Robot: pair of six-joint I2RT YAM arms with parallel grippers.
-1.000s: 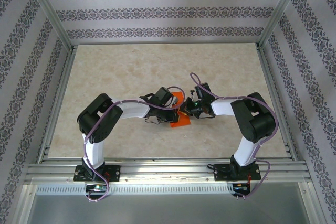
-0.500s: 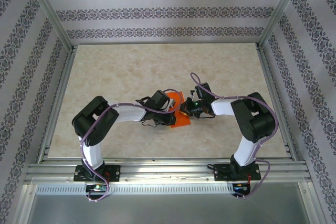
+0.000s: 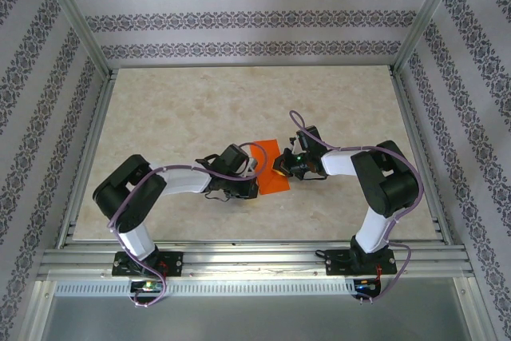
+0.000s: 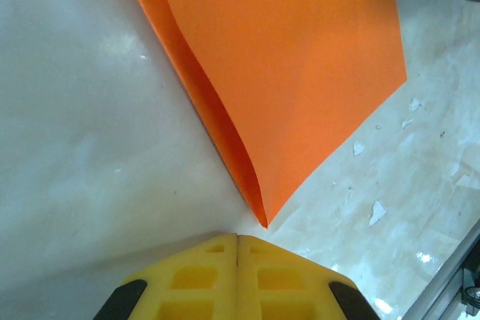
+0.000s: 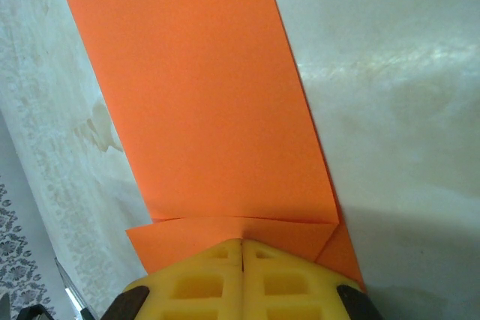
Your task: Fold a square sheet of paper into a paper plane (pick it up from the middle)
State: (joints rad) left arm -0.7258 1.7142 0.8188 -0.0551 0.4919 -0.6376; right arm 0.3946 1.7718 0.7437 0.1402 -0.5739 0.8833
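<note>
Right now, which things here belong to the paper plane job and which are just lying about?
Job: paper, part folded; left gripper, shut by its corner; right gripper, shut at its folded edge.
Lying about: white flecks on the table; frame rail; patterned walls.

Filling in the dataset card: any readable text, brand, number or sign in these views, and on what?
No readable text.
The paper is plain orange, with no print.
The left gripper and right gripper are bare yellow, with no marks.
The wallpaper has ornament bands only, no letters.
The arm bases are too small to tell whether they carry any label.
</note>
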